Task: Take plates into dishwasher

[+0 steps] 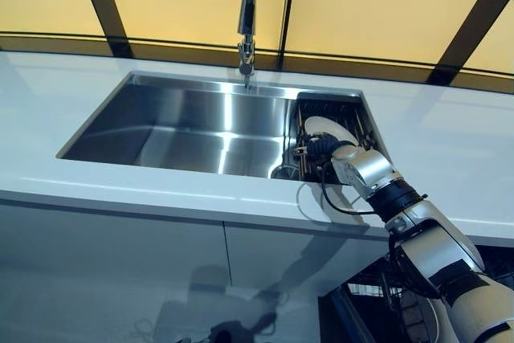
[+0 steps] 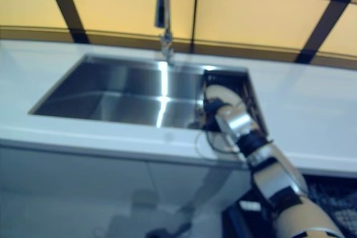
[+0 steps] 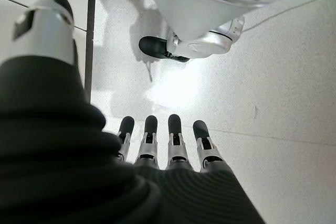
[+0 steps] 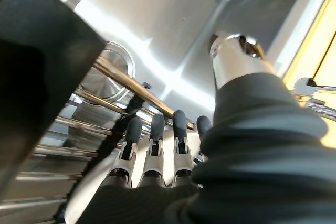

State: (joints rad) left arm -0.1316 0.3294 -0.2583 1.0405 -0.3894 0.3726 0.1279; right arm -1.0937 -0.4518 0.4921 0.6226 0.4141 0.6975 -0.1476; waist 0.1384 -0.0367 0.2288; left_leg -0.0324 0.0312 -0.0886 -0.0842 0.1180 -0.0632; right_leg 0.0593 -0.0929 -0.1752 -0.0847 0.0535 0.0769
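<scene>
- Left hand (image 3: 157,145): I see it only in its own wrist view, hanging over the floor (image 3: 273,77) with fingers straight and apart, holding nothing. Idle.
- Sink (image 1: 185,130): the steel basin lies to the left of my right hand; the tap (image 1: 246,22) stands beyond it, well apart.
- Right hand (image 1: 321,149): I have it down at the dish rack (image 1: 353,114) in the sink's right end. Its wrist view shows fingers extended alongside the rack bars, not curled round anything.
- Plate (image 1: 328,130): white, standing in the rack just beyond the hand. I cannot tell whether the fingers touch it.
- Risk, in my judgement: the fingers could snag on the rack bars, or a partial grip on the rim could let the plate slip and strike the steel sink.
- Worktop (image 1: 450,142): the lift must clear its edge near the wrist.
</scene>
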